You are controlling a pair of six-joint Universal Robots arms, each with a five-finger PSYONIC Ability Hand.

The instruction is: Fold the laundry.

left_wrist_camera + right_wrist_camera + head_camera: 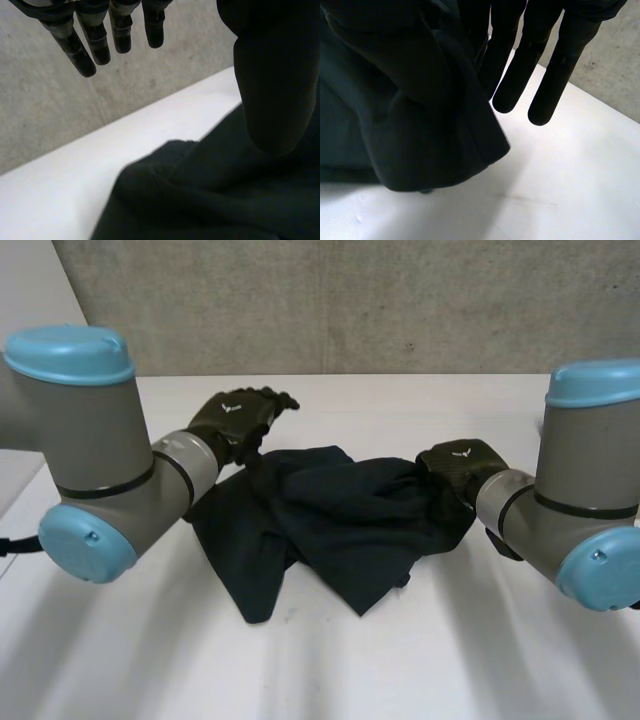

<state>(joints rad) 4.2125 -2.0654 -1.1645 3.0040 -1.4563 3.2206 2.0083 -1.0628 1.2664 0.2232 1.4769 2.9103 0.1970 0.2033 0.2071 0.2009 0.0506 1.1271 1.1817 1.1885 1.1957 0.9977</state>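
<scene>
Left hand (235,420) hovers spread at the far corner of the cloth (330,525); right hand (458,468) pinches its right edge, guessing to pull it flat.

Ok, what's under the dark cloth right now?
Only white table shows around the dark cloth; its crumpled folds hide whatever lies beneath. The left hand and right hand sit at its opposite edges.
</scene>
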